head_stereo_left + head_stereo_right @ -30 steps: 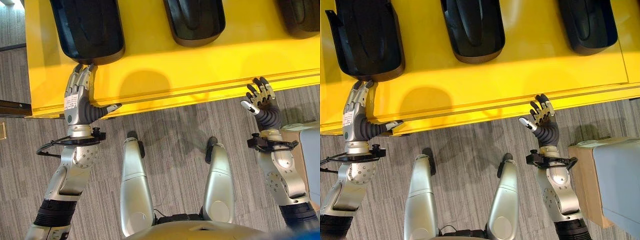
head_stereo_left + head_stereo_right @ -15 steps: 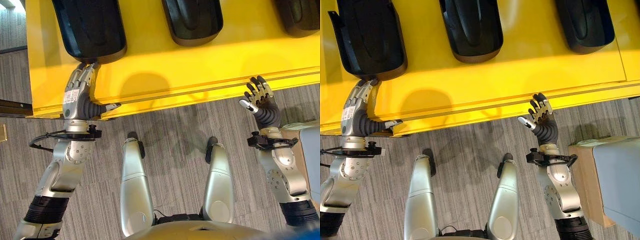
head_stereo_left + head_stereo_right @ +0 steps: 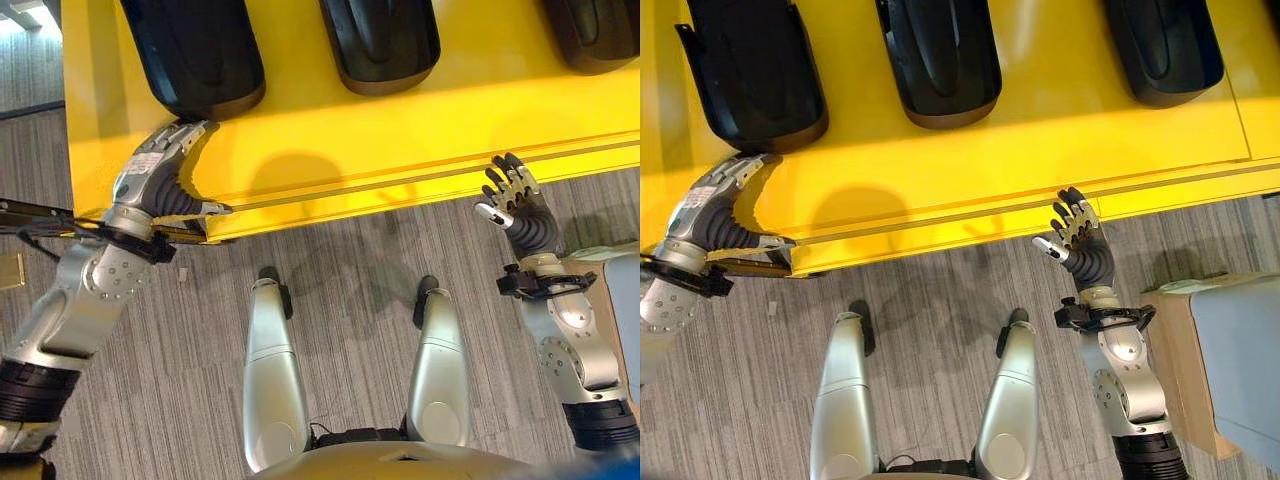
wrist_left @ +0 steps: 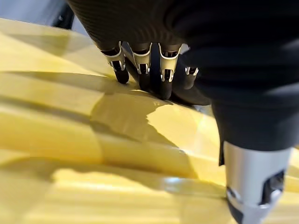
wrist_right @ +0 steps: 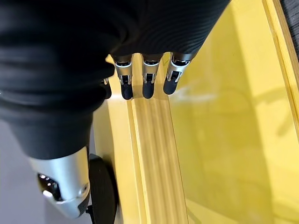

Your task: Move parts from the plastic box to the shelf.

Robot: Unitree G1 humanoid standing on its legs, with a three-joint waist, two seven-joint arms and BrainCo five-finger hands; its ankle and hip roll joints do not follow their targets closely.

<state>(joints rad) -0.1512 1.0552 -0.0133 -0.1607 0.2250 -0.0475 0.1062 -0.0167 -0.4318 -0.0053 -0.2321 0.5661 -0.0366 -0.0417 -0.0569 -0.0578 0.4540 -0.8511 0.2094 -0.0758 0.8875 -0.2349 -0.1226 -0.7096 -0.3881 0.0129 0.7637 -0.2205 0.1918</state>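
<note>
yellow shelf (image 3: 400, 140) runs across the upper part of the left eye view, with three black moulded parts lying on it in a row: the left part (image 3: 200, 50), the middle part (image 3: 380, 40) and the right part (image 3: 600, 30). the left hand (image 3: 155, 180) reaches over the shelf's front edge, its fingers straight and its dark tips at the near end of the left part; whether they touch it cannot be told here. the right hand (image 3: 515, 205) is raised just off the shelf's front edge, fingers spread and holding nothing. grey carpet (image 3: 340, 270) lies below the shelf.

right eye view: the same row of parts sits on the shelf, well apart from one another. a cardboard box (image 3: 1175, 370) stands on the carpet beside the right arm, with a grey box (image 3: 1240, 360) on top of it.

left wrist view: the left hand's fingers are extended, their dark tips down at the yellow surface by the near end of the black left part (image 4: 187, 95). they do not curl round it.

right wrist view: the right hand's fingers hang straight and relaxed above the shelf's raised front lip (image 5: 149, 154), grasping nothing.
</note>
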